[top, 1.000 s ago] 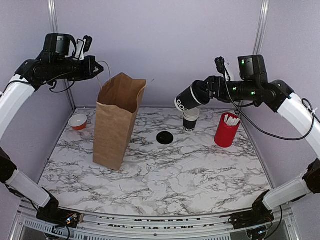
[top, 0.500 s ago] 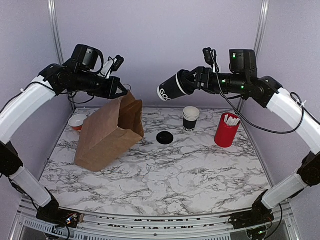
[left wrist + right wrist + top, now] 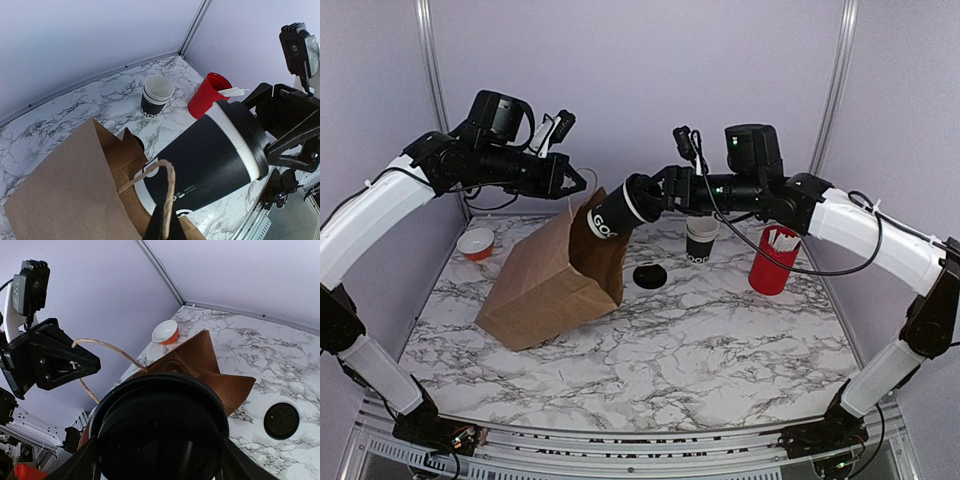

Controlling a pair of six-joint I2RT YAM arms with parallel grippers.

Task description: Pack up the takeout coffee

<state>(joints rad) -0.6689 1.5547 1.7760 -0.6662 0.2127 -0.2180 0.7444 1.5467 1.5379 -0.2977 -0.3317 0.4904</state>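
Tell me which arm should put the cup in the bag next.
Right: the right gripper holds the cup at the mouth of the bag; the left gripper is shut on its handle.

The counter [image 3: 720, 340] is white marble veined in grey and black. At the left, the paper bag [image 3: 545, 285] is plain brown, and its string handle [image 3: 169, 190] is pale tan. The takeout coffee cup [image 3: 620, 212] is black with a white band, white lettering and a black lid. Just right of centre, the stacked cups [image 3: 701, 240] are black with white rims. The cylinder [image 3: 772, 265] is red and its sticks [image 3: 783, 238] are white. The loose lid [image 3: 650, 275] is black. The bowl [image 3: 476, 243] at the far left is orange outside and white inside.
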